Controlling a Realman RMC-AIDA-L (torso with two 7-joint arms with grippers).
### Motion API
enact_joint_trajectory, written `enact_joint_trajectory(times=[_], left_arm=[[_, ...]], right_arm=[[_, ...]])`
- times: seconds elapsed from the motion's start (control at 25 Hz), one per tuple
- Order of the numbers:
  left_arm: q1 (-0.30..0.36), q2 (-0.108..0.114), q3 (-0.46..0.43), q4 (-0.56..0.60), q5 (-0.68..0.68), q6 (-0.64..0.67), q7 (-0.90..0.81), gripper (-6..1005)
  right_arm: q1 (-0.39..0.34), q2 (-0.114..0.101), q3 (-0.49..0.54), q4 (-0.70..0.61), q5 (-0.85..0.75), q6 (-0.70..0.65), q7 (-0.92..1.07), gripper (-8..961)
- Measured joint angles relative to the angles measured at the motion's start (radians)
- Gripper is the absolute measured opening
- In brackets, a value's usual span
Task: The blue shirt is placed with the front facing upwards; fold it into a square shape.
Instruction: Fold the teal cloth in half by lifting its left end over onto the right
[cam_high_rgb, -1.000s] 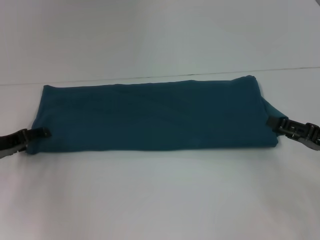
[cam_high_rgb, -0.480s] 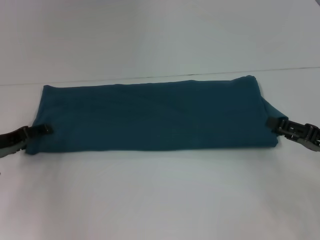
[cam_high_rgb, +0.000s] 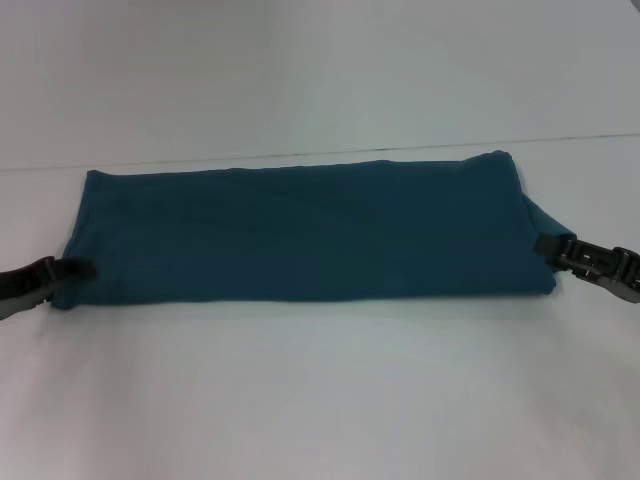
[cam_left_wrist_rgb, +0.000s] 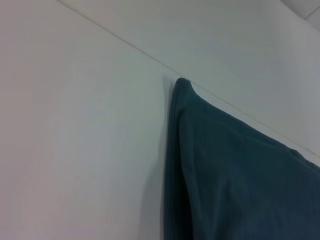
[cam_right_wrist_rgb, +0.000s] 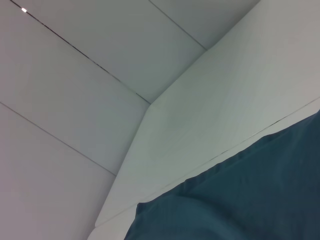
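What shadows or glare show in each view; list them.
Head view: soft even light, no glare, a faint shadow under the shirt along its near edge; left gripper and right gripper read dark at its ends. Left wrist view: a dim shadow on the table beside the shirt's edge. Right wrist view: no glare, no clear shadow.

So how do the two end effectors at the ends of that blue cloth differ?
The left end effector sits at the blue shirt's near-left corner; the right end effector meets the right edge farther from the near hem. More of the right one shows. Both are dark, but only the left one is low at the table.
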Motion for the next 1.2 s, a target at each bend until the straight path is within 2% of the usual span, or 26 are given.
enact_joint_trajectory(times=[0.08, 0.52, 0.96, 1.2], left_arm=[[0.0, 0.0, 0.001, 0.0, 0.007, -0.001, -0.001, 658], [0.002, 0.0, 0.001, 0.002, 0.01, -0.001, -0.003, 423], [0.014, 0.01, -0.025, 0.012, 0.01, 0.058, -0.029, 2], [0.03, 0.014, -0.026, 0.037, 0.01, 0.091, -0.04, 5]], right_arm=[[0.0, 0.0, 0.0, 0.0, 0.0, 0.0, 0.0, 591], [-0.001, 0.0, 0.001, 0.0, 0.0, 0.0, 0.0, 590], [0.001, -0.001, 0.001, 0.0, 0.0, 0.0, 0.0, 590], [0.0, -0.002, 0.001, 0.0, 0.0, 0.0, 0.0, 590]])
